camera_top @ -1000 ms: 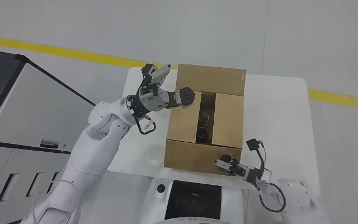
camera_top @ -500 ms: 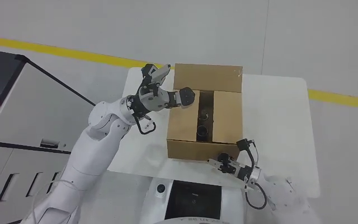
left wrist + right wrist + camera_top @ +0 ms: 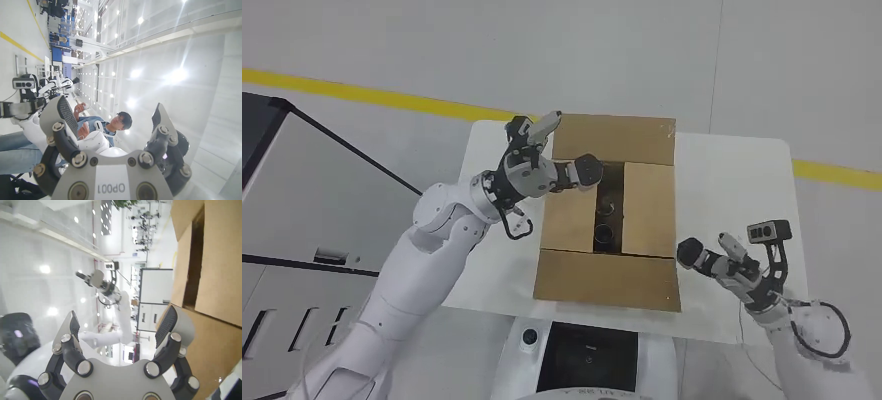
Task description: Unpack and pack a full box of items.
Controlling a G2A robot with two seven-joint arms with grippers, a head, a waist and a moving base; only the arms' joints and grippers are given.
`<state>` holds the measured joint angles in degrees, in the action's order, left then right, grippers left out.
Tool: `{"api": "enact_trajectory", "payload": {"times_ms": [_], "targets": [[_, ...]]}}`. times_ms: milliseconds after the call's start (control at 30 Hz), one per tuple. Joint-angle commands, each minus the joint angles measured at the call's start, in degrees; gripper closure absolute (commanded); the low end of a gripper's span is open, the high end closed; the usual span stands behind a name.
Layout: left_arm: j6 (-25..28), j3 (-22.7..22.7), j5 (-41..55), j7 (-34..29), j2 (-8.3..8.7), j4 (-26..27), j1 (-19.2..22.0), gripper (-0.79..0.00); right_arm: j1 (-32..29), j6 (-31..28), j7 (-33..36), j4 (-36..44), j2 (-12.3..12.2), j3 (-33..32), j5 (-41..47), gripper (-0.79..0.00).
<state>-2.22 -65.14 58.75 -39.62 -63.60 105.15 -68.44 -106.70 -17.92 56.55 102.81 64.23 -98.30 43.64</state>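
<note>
The box [image 3: 554,262] sits in the middle of the table [image 3: 742,170]. Its far flap [image 3: 617,135] and near flap [image 3: 607,280] are folded outward, while the left flap [image 3: 567,215] and right flap [image 3: 647,210] lie almost flat over the opening. Between them a narrow slot shows the dark tops of the items [image 3: 606,211] inside. The left gripper [image 3: 565,147] hangs over the far end of the left flap, fingers spread wide and holding nothing. We cannot tell whether it touches the cardboard. The right gripper [image 3: 708,247] is just beside the box's near right corner, likewise spread and empty. We judge the step in hand to be opening the two side flaps. To do it well, we turn each gripper down toward the slot and hook one finger under the flap's inner edge. We then swing the flap outward about its fold. We keep the fingers shallow so they clear the items, and we move both flaps evenly so the box does not slide.
</note>
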Motion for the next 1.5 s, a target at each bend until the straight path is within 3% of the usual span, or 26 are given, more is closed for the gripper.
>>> {"api": "enact_trajectory", "payload": {"times_ms": [0,100,400,600,833,1033,1467], "targets": [[0.6,3.8,1.0,0.6,-0.9,-2.0,2.1,-0.785,0.6,2.0,-1.0,-1.6,-0.1,-2.8,4.9,-0.785],[1.7,9.7,2.4,2.3,-2.69,-6.5,6.2,-0.785,1.8,4.8,-4.2,-3.0,-0.1,-3.9,7.0,-0.785],[1.9,10.2,3.0,2.5,-2.9,-6.9,6.6,-0.785,2.7,7.5,-7.3,-4.1,0.1,-3.1,7.7,-0.785],[-6.5,11.9,-34.0,4.9,-0.86,-7.4,8.7,-0.785,3.8,7.8,-10.6,-6.7,0.0,-0.9,-1.5,-0.785],[-8.5,14.2,-52.9,9.6,-0.54,-6.7,9.2,-0.785,4.3,6.1,-13.7,-9.7,0.2,1.9,-9.0,-0.785],[-7.7,14.6,-56.3,11.0,-0.71,-7.7,7.9,-0.785,4.6,6.2,-13.4,-10.4,0.3,4.0,-10.8,-0.785],[-6.2,15.9,-50.2,11.7,-2.31,-9.8,7.0,-0.785,5.0,6.8,-11.5,-9.6,0.8,10.1,-12.3,-0.785]]}}
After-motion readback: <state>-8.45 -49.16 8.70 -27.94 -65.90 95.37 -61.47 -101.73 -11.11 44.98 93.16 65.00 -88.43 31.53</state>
